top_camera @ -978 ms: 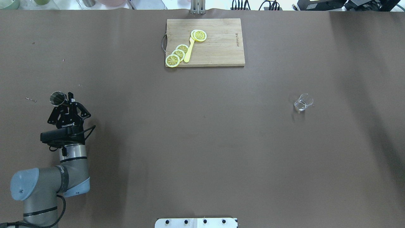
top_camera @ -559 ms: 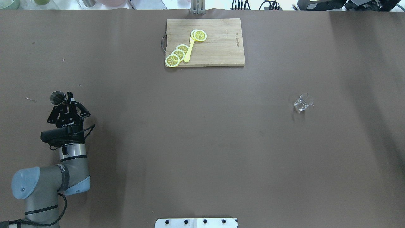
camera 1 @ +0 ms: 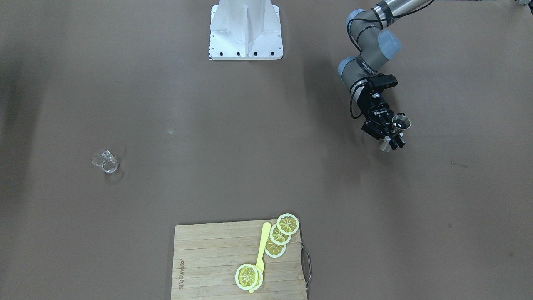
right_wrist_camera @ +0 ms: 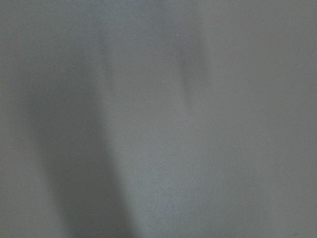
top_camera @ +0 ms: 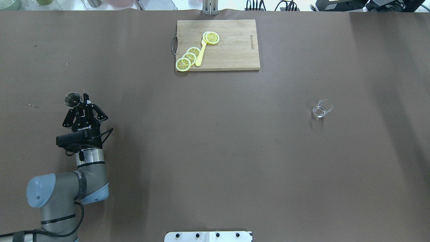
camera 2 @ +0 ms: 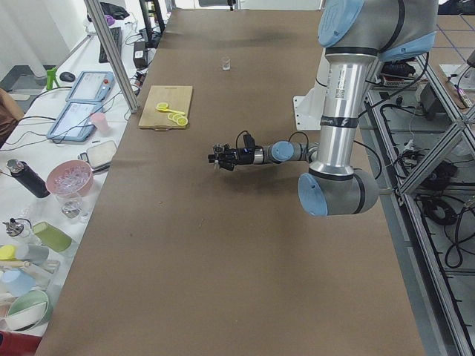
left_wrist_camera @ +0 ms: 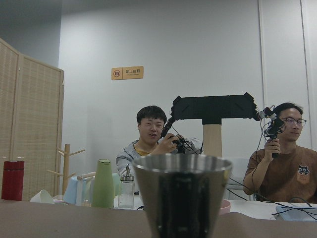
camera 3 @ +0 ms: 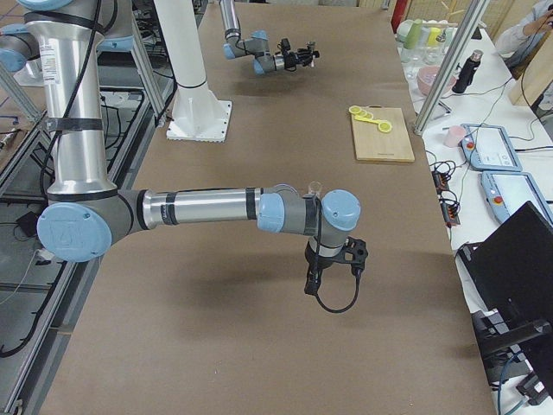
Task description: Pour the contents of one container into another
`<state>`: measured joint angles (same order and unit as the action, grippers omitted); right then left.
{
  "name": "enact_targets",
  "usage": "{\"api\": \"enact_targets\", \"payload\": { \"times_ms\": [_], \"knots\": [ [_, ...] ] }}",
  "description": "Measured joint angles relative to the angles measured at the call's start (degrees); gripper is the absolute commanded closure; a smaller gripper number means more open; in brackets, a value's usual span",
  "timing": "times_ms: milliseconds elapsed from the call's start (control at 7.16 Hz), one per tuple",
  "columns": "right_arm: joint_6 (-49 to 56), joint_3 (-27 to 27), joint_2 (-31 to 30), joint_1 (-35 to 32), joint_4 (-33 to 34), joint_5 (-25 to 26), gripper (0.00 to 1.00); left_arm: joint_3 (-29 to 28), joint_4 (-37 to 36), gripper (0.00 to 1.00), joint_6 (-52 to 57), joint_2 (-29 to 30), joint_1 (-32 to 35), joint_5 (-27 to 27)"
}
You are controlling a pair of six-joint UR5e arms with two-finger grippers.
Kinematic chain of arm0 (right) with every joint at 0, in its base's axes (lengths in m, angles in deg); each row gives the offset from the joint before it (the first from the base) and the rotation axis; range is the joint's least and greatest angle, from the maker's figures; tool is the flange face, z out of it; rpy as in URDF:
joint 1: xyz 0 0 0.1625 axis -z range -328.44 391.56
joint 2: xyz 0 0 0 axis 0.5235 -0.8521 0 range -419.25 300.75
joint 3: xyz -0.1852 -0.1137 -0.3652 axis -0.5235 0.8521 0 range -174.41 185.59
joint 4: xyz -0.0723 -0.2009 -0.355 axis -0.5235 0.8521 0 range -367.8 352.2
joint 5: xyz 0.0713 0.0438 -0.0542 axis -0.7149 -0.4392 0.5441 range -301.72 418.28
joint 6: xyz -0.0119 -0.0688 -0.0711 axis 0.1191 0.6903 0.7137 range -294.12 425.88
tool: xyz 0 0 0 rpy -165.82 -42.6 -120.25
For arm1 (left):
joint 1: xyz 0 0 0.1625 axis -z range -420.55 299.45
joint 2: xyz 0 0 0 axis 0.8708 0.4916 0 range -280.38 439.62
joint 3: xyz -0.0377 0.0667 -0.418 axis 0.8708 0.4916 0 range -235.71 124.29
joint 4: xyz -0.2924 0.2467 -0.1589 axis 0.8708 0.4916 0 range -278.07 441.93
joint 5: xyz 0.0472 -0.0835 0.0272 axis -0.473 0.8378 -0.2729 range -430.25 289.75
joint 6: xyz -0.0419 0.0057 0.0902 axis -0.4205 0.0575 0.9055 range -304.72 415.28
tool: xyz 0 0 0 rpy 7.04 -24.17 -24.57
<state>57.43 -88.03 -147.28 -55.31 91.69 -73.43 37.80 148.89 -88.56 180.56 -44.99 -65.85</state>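
LEFT: I am clamping my left gripper [top_camera: 82, 103] on the metal jigger [top_camera: 72, 99], holding it upright on my left of the table [top_camera: 215, 151] | GLASS: clear glass [top_camera: 321, 108] is standing well apart, far right | RIGHT: right gripper [camera 3: 333, 268], fingers unclear, open or shut I cannot tell, holding nothing.

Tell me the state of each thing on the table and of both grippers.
metal jigger: upright, gripped at its waist
left gripper: shut on the metal jigger
glass cup: upright, not held
right gripper: pointing down; open or shut, cannot tell
lemon slices: flat on the cutting board
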Motion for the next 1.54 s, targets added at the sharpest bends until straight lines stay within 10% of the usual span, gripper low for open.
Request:
{"api": "enact_targets", "payload": {
  "times_ms": [1537],
  "knots": [
    [0.03, -2.35, -1.09, -1.15, -0.09, 0.05, 0.00, -8.89, -4.28, 1.00, 1.32, 11.10, 7.19, 2.18]
  ]
}}
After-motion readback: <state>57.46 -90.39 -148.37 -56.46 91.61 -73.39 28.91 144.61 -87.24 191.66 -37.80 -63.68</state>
